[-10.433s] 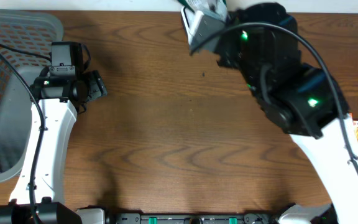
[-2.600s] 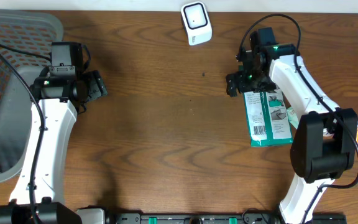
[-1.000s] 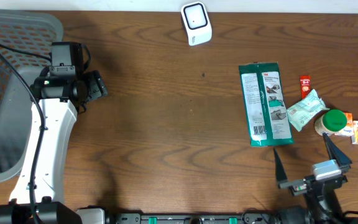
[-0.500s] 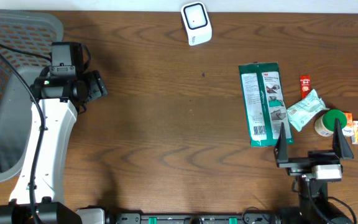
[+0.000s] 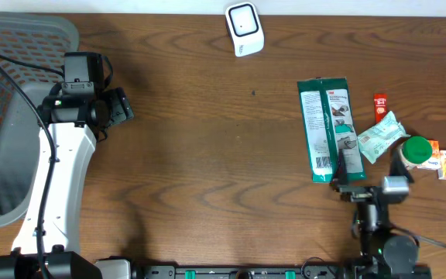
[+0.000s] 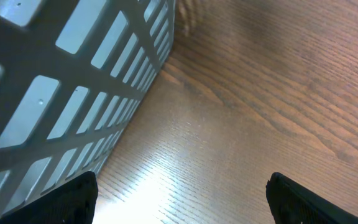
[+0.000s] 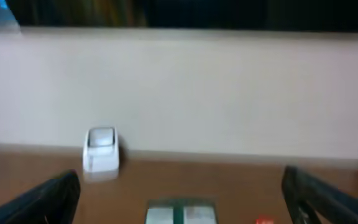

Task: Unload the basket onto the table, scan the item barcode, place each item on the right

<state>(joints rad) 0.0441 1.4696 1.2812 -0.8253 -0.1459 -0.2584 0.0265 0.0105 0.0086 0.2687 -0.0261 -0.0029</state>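
On the right side of the table point(image 5: 207, 155), the green pack point(image 5: 330, 132) is lying flat with nothing holding it.

Down by the front edge, the right pincer point(image 5: 366, 170) is sitting spread wide and empty, pulled back from the pack it was standing over a moment ago; the left pincer point(image 6: 194, 199) is also spread and empty, hanging beside the grey basket point(image 5: 6, 116); a while back the pack was up by the white scanner point(image 5: 243, 29), so I am guessing the scan is done; the pack is lying beside a red packet point(image 5: 380, 105), a crinkly wrapper point(image 5: 382, 138) and a green-lidded jar point(image 5: 416, 149); the pack is showing a white label, but its letters are too small to read.
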